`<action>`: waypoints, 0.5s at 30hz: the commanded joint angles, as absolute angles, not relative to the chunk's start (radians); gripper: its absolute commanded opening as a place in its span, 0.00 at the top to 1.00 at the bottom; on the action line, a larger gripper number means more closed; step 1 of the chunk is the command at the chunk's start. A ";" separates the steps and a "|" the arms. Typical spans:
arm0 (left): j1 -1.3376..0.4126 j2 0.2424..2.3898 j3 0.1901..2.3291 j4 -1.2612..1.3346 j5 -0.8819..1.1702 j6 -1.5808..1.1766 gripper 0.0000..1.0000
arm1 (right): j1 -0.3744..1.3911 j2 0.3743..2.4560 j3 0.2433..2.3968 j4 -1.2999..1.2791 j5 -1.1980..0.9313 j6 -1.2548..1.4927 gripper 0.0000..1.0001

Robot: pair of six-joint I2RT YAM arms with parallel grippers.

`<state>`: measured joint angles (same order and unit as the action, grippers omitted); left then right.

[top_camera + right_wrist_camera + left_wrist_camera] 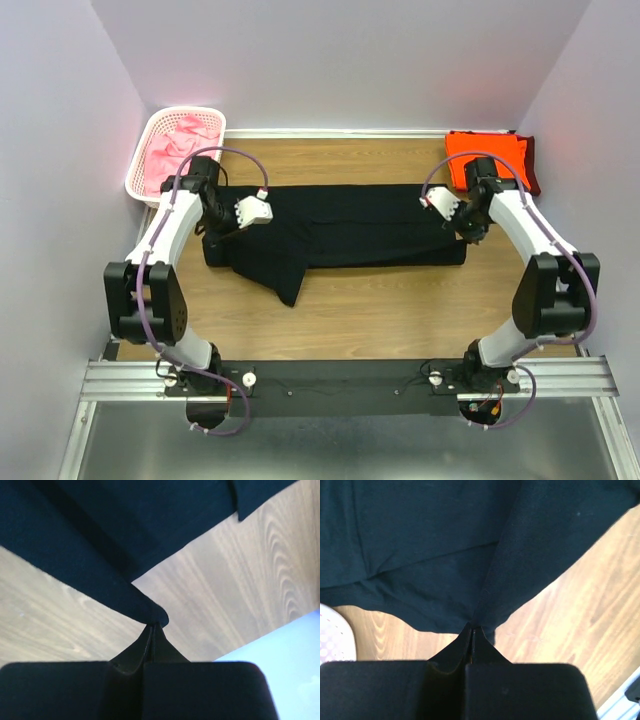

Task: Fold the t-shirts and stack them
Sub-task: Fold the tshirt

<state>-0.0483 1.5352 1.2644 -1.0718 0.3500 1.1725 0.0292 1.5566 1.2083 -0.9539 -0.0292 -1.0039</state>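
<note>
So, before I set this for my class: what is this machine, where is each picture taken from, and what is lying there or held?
These are two robot arms bolted at the near edge of a wooden table. The wide picture looks down from above and behind them. The other two come from a camera on each wrist, looking past that arm's own tool. A black t-shirt lies stretched across the table. The left tool and the right tool are each shut on its cloth, at opposite ends. At the back right lies an orange t-shirt; at the back left, a white basket holds pink cloth.
</note>
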 commanded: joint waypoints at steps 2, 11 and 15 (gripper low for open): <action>-0.023 1.635 1.388 -1.058 0.370 1.154 1.00 | 0.015 1.681 1.310 -0.945 -0.040 -1.039 1.00; -0.008 1.798 1.541 -1.062 0.376 1.140 1.00 | 0.005 1.831 1.439 -0.940 -0.032 -1.057 0.99; -0.008 1.861 1.594 -1.045 0.385 1.117 1.00 | 0.005 1.910 1.503 -0.940 -0.032 -1.055 0.99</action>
<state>-0.0151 1.8130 1.5375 -1.0588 0.3534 1.1492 0.0124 1.8446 1.4418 -0.9417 -0.0288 -1.0412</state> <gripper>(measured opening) 0.009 0.006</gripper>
